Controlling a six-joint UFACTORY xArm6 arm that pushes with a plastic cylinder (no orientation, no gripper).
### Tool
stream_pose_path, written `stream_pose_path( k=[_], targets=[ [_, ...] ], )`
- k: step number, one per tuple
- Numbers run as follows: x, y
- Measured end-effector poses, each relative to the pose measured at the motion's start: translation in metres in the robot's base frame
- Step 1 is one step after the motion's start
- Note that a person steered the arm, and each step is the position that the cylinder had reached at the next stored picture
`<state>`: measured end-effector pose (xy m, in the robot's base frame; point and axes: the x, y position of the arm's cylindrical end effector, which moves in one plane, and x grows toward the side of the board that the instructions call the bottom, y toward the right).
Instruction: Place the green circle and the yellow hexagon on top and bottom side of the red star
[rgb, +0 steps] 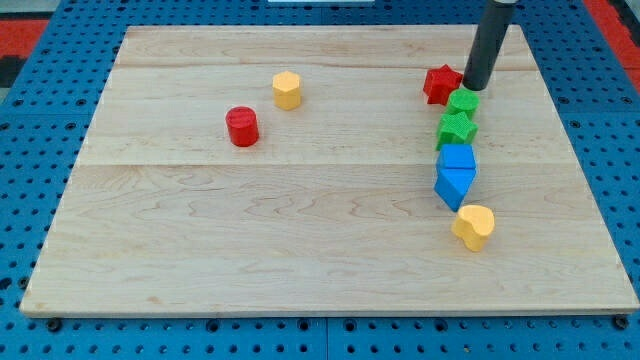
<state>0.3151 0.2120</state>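
Observation:
The red star (440, 84) lies near the view's top right of the wooden board (200, 250). My tip (474, 88) stands just right of the star and just above the upper green block, the green circle (463, 103), which sits at the star's lower right. The yellow hexagon (287, 90) lies well to the star's left, near the board's top middle.
A green star (456, 129) sits under the green circle. Two blue blocks (458, 159) (455, 186) follow below it in a column. A yellow heart-like block (474, 226) lies lowest. A red cylinder (242, 127) sits left of centre.

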Motion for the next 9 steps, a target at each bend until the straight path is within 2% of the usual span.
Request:
stream_pose_path(
  k=[1, 4, 5, 6, 7, 8, 9],
  targets=[
    [0.019, 0.042],
    [0.046, -0.030],
    [0.046, -0.015],
    [0.007, 0.006],
    [-0.062, 0.003],
    [-0.087, -0.078],
    [-0.074, -0.207]
  ],
)
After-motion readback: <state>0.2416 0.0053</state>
